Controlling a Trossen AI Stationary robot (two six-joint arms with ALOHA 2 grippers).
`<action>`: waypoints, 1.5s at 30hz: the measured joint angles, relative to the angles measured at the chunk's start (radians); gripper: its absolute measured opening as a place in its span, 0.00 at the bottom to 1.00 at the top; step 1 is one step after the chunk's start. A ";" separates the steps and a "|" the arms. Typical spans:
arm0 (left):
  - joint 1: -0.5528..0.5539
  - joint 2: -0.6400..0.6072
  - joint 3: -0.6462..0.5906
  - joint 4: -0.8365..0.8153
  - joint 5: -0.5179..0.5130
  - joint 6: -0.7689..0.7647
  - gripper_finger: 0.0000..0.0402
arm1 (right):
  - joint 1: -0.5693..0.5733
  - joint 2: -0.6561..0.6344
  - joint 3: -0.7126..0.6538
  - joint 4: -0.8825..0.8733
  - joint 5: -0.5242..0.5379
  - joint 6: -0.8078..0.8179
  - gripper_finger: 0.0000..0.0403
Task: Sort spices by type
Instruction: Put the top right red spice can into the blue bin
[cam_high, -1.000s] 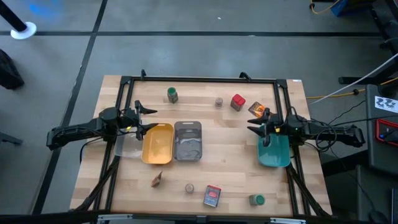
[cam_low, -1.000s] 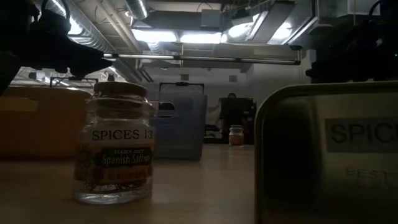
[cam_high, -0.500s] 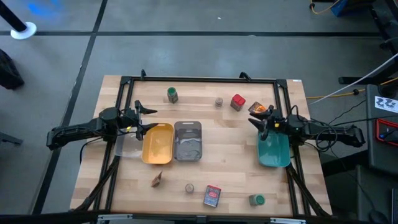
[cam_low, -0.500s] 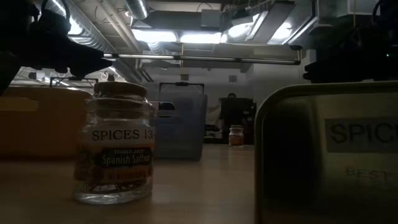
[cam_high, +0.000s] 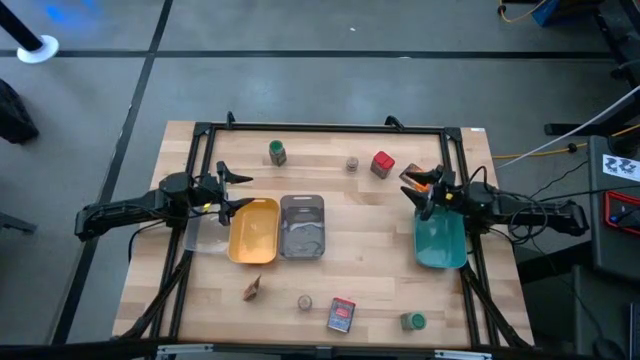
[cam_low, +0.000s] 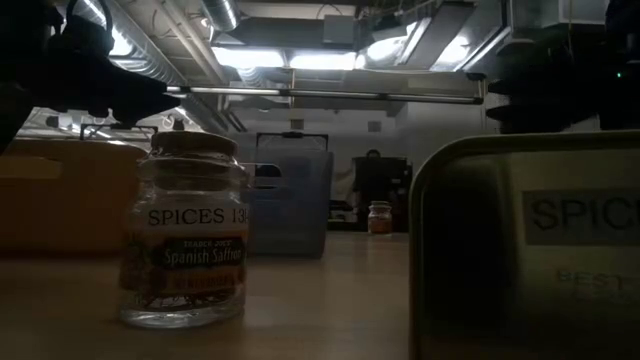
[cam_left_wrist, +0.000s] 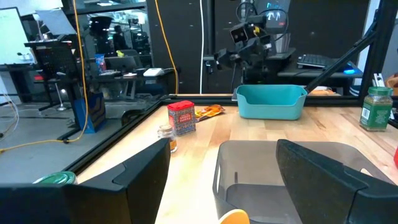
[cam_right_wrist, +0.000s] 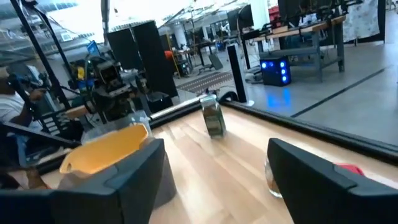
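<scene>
Above the brown-orange packet (cam_high: 414, 177): right gripper (cam_high: 428, 187), fingers spread.

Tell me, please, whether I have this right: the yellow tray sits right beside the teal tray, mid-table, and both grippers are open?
Not quite. In the high view the yellow tray sits right beside the grey tray; the teal tray lies apart, under the right gripper. Both it and the left gripper are open.
</scene>
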 joint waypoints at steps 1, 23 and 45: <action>0.000 0.000 0.000 0.000 0.000 0.000 0.69 | 0.000 0.011 0.007 -0.001 0.000 -0.005 0.72; 0.000 0.000 0.000 0.000 0.000 0.000 0.69 | 0.000 0.440 0.253 -0.055 0.289 -0.024 0.72; 0.000 0.000 0.000 0.000 0.000 -0.013 0.69 | -0.448 0.815 0.470 -0.256 -0.125 -0.019 0.72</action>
